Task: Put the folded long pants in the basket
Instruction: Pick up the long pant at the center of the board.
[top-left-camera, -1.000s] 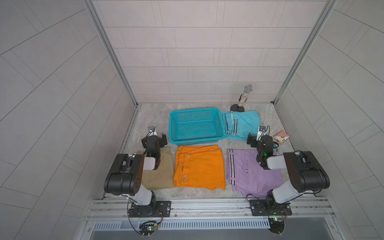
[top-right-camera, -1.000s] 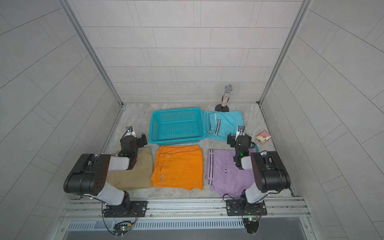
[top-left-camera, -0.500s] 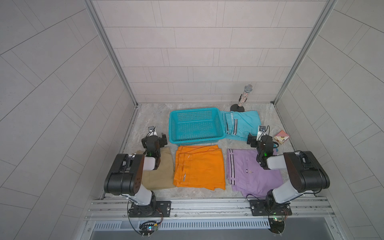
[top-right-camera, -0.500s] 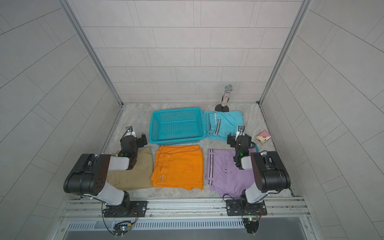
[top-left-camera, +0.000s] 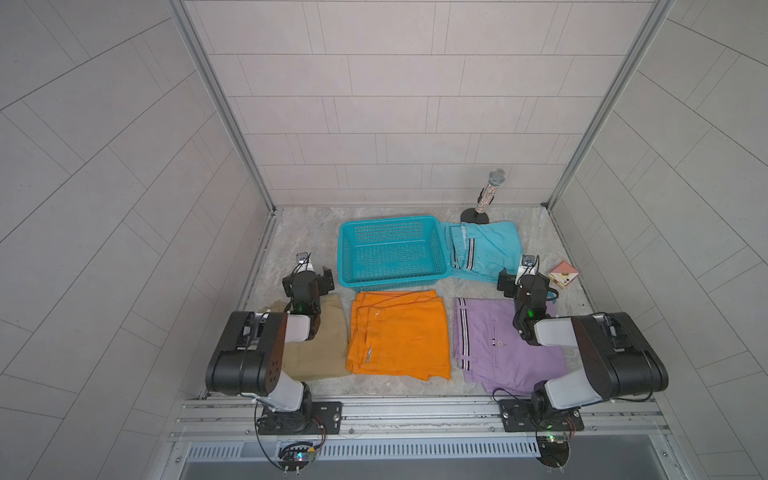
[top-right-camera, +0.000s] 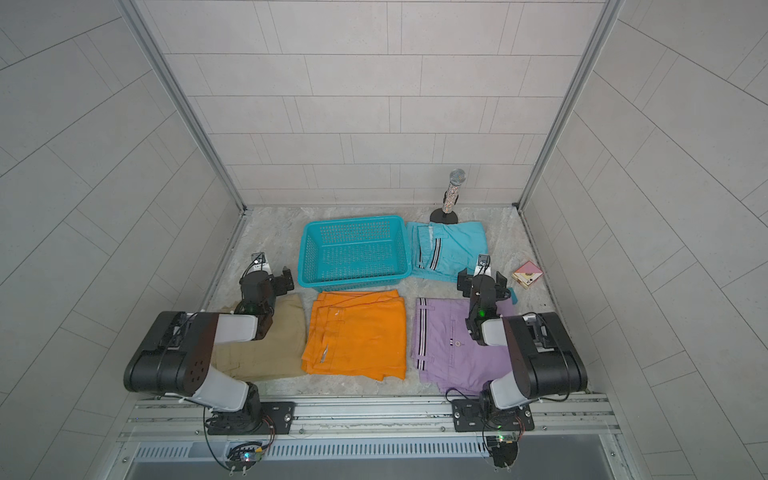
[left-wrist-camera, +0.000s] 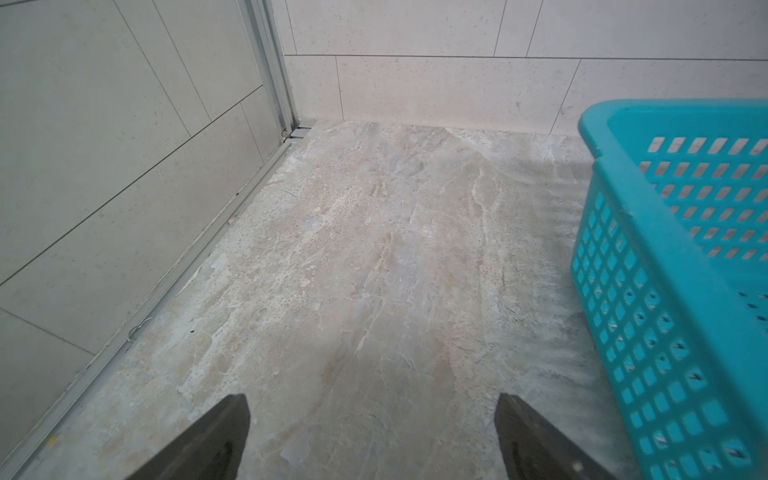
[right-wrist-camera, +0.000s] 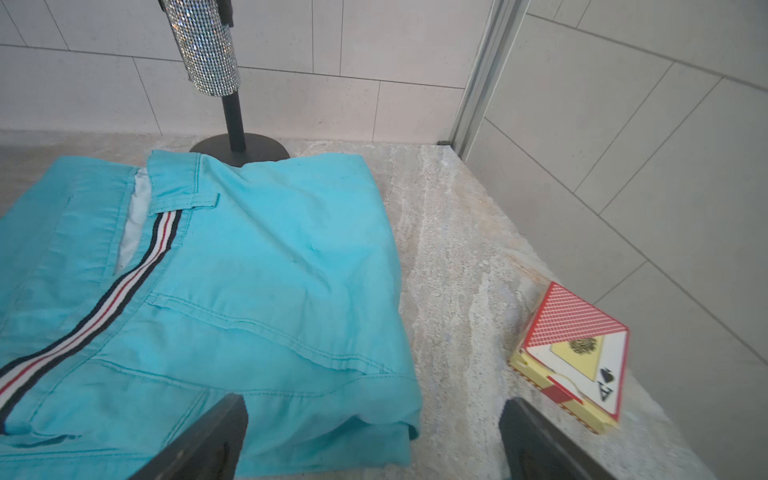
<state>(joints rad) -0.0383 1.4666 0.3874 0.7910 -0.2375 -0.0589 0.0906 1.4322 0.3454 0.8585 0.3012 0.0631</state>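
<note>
The teal mesh basket (top-left-camera: 395, 279) (top-right-camera: 353, 283) stands empty at the back middle, and its wall shows in the left wrist view (left-wrist-camera: 648, 291). Four folded long pants lie flat: light blue (top-left-camera: 486, 249) (right-wrist-camera: 249, 270) right of the basket, tan (top-left-camera: 322, 349), orange (top-left-camera: 399, 334) and lilac (top-left-camera: 498, 345) in the front row. My left gripper (top-left-camera: 309, 279) (left-wrist-camera: 372, 399) hovers open over bare floor left of the basket, holding nothing. My right gripper (top-left-camera: 524, 282) (right-wrist-camera: 374, 401) is open above the near right corner of the light blue pants, not gripping them.
A glittery microphone on a black stand (top-left-camera: 488, 193) (right-wrist-camera: 216, 54) stands behind the light blue pants. A playing-card box (top-left-camera: 563, 275) (right-wrist-camera: 575, 353) lies near the right wall. Tiled walls close in three sides, and the arm bases sit on a front rail.
</note>
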